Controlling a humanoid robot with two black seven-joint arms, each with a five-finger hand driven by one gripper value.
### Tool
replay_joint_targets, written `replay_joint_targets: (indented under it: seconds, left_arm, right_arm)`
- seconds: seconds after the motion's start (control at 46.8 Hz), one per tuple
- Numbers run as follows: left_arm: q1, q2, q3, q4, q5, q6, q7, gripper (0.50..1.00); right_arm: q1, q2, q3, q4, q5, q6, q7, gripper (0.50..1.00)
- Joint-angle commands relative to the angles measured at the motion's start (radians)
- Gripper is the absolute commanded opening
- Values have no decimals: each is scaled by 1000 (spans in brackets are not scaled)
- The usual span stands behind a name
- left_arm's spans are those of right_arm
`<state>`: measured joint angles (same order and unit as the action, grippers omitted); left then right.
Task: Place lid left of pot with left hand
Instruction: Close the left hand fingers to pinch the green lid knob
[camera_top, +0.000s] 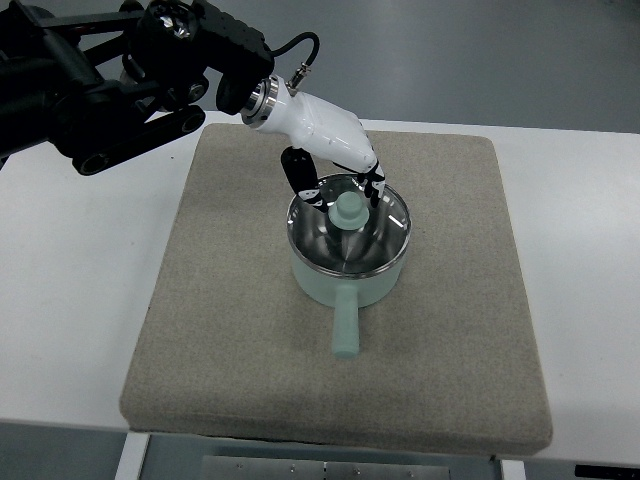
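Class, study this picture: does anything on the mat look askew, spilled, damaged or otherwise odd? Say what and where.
Nothing stands out. The pot stands upright on the mat, handle towards the camera, with the lid sitting level on it. The left hand reaches over the lid's knob. No spill or damage shows.
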<state>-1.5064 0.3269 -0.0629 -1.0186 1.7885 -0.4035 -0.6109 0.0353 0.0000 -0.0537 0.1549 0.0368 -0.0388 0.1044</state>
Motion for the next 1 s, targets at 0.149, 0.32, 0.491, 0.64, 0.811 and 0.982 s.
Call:
replay_joint_targets:
  seconds: [0.149, 0.32, 0.491, 0.64, 0.811, 0.982]
  left_arm:
    - [0, 0, 3, 0, 0, -1, 0, 812]
    - [0, 0, 3, 0, 0, -1, 0, 806]
    - [0, -2, 2, -1, -1, 0, 0, 801]
    - [0, -2, 2, -1, -1, 0, 0, 786]
    - [0, -2, 2, -1, 0, 14, 0, 739]
    - [2, -3, 3, -1, 3, 26, 0, 694]
  right_arm:
    - [0, 0, 0, 0, 0, 0, 0, 924]
    - [0, 0, 0, 0, 0, 0, 0, 924]
    - [0, 0, 0, 0, 0, 0, 0, 924]
    - [0, 0, 0, 0, 0, 0, 0, 924]
    - [0, 0, 0, 0, 0, -1, 0, 924]
    - [0, 0, 0, 0, 0, 0, 0, 924]
